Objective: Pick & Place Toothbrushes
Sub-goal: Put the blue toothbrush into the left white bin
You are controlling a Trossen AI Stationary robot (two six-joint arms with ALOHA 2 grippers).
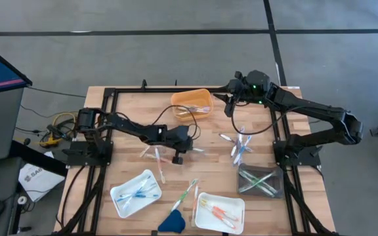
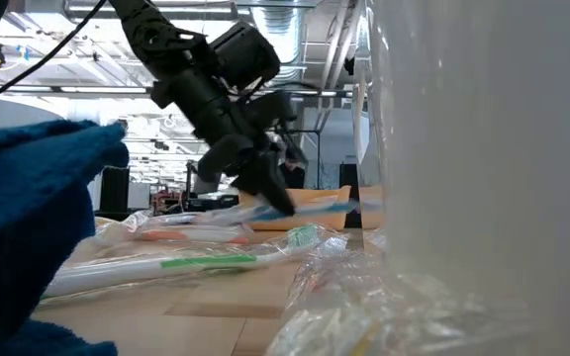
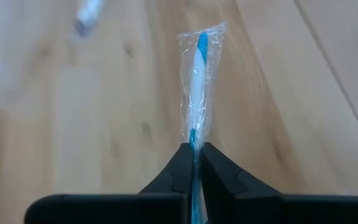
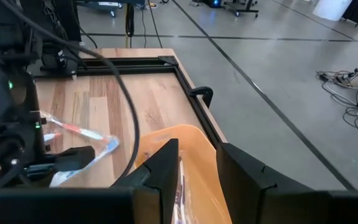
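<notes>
Blue-and-white toothbrush in clear wrapper (image 3: 196,87), pinched near its middle by left hand (image 3: 194,163) above mid-desk (image 1: 130,105). Step judged: carry after pickup. Next: transport to white tray holding blue brushes (image 1: 120,195), then release. Right hand (image 4: 197,163), parted and empty, poised over translucent orange tray (image 1: 182,98) at desk's far edge.

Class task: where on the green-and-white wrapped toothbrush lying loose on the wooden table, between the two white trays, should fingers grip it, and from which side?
Grip the green-and-white wrapped toothbrush mid-handle, coming straight down from above. It lies flat and thin, so the fingers should straddle its narrow width.
</notes>
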